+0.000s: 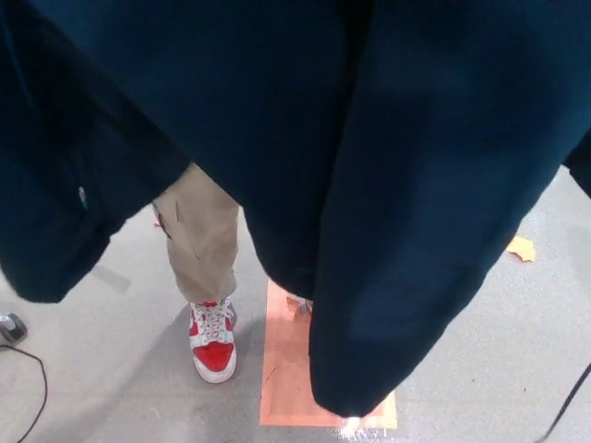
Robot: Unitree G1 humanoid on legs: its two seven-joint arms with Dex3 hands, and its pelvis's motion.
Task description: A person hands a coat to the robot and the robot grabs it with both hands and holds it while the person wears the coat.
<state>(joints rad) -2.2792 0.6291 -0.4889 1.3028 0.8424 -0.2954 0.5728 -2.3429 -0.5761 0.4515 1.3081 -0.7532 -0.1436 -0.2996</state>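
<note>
A dark navy coat (351, 138) hangs close before the camera and fills most of the head view. One sleeve (388, 305) droops down to the lower middle, and a fold of it (55, 240) sags at the left. Below the coat a person's leg in beige trousers (203, 240) shows, ending in a red and white shoe (213, 341). Neither of my hands shows; the coat hides whatever holds it.
An orange square mat (286, 378) lies on the grey floor (480, 369) under the sleeve. A yellow scrap (522, 247) lies at the right. A black cable (32, 388) curls at the lower left, and a thin cord of the coat crosses the lower right corner.
</note>
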